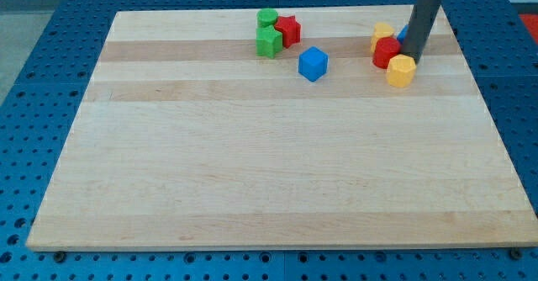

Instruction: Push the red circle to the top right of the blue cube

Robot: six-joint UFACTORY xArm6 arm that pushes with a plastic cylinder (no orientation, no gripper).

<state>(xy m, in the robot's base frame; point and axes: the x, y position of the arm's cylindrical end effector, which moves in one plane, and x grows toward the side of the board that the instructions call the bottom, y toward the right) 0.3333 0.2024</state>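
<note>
The red circle (387,52) lies near the view's top right, well to the right of the blue cube (313,63) and slightly higher. My tip (414,59) is down on the board just right of the red circle, close to or touching it, and just above a yellow block (402,71). Another yellow block (383,34) sits directly above the red circle. A small bit of a blue block (403,33) shows behind the rod, mostly hidden.
A green round block (267,17), a green block (269,41) and a red star-like block (289,30) cluster up and left of the blue cube. The wooden board (252,163) lies on a blue perforated table; its top edge is near the blocks.
</note>
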